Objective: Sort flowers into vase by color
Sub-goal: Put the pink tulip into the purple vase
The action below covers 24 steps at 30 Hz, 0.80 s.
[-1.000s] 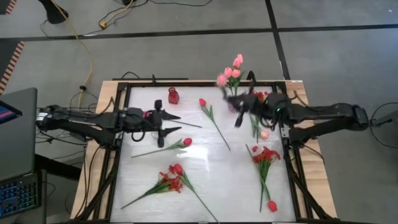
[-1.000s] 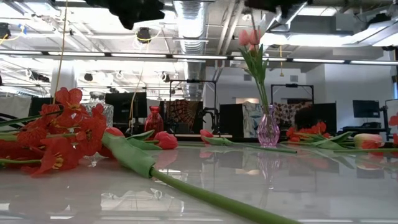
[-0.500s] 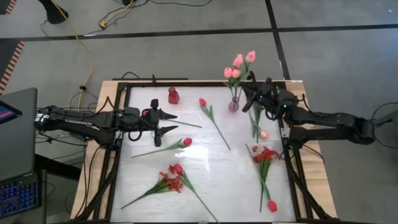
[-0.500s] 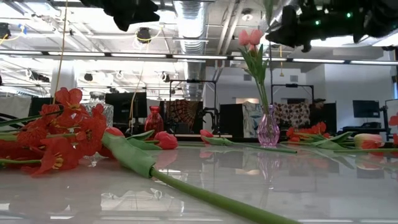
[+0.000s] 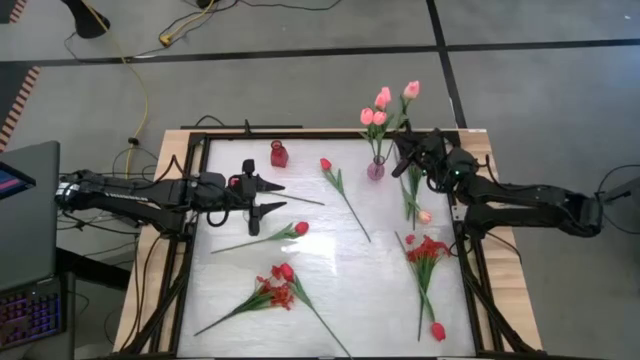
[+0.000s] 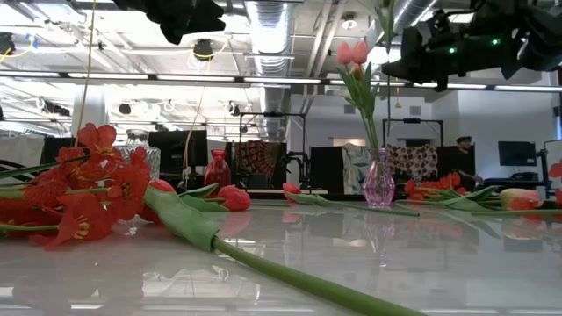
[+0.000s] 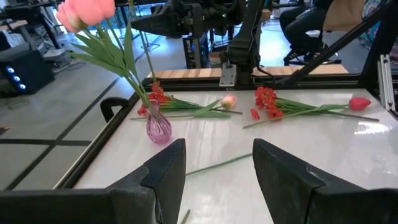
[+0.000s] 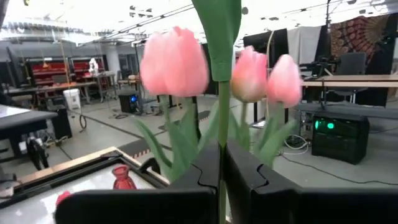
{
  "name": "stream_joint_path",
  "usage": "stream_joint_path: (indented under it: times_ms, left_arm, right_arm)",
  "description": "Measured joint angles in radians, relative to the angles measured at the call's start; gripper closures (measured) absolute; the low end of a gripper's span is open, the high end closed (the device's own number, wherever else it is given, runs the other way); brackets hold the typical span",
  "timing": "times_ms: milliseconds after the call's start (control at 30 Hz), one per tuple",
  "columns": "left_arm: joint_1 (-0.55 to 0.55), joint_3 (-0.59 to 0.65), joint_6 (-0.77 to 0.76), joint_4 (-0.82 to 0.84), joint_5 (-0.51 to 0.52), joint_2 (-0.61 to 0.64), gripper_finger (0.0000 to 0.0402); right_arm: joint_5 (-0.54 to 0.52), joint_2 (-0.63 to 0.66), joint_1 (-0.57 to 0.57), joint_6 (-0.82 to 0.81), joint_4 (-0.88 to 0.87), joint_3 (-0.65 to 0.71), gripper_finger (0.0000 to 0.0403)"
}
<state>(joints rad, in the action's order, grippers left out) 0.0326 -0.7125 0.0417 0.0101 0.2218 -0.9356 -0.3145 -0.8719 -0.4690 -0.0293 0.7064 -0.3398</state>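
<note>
Right end effector is clamped on the green stem of a pink artificial tulip, held over the small pink glass vase at the far right of the white glossy surface. The right wrist view shows the stem pinched between the closed fingers, with the leaf above them. I judge that the stem's lower end is at or in the vase mouth, but no view shows this clearly.

Left end effector stands about half open and empty, hovering at the left of the surface, well apart from the vase.

Handling, as a judgement: you have a light, springy stem that may bow or twist in the grip. The head is soft. Keep your hold on the stem, never the bloom. The vase looks light, narrow and easily tipped, and four pink tulips already crowd its neck.

Room: the vase sits near the dark frame rail, so you have little margin behind it. Loose red tulips and a red blossom spray lie nearby. The small red glass vase stands well clear.
</note>
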Motion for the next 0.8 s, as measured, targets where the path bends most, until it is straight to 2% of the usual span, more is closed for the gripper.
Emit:
stream_joint_path:
  times_ms: [267, 500, 800]
  left_arm:
    - [0.0, 0.0, 0.0, -0.001, 0.0, 0.0, 0.0226]
    - [0.0, 0.0, -0.003, -0.005, 0.0, 0.0, 0.0226]
    - [0.0, 0.0, -0.009, 0.001, -0.001, 0.0, 0.0226]
  right_arm:
    - [-0.001, -0.006, -0.029, -0.04, 0.047, 0.03, 0.0366]
    - [0.0, -0.103, -0.032, -0.05, 0.16, 0.03, 0.0366]
    - [0.0, -0.178, -0.022, -0.052, 0.199, 0.03, 0.0366]
